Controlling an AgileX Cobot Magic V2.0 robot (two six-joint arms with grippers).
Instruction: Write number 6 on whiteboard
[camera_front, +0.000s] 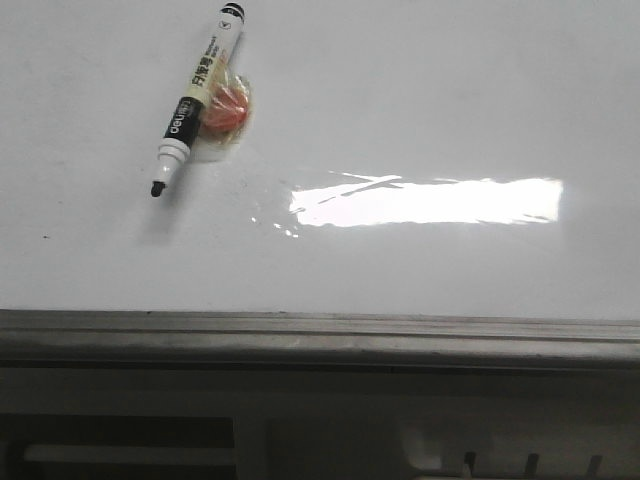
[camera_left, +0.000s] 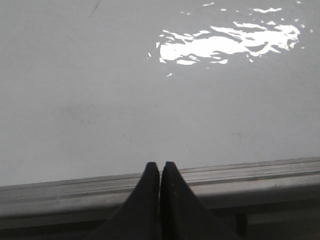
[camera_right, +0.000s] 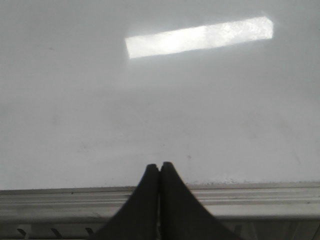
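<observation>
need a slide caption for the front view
Uncapped marker lying against a small orange object on a blank whiteboard, glare patch mid-board, no 6 drawn yet.

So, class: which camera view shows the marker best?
The front view. The marker lies uncapped on the whiteboard, seen whole from tip to end, resting against a small red object. Neither wrist view shows the marker, only bare board, glare, frame edge and shut fingers.
</observation>
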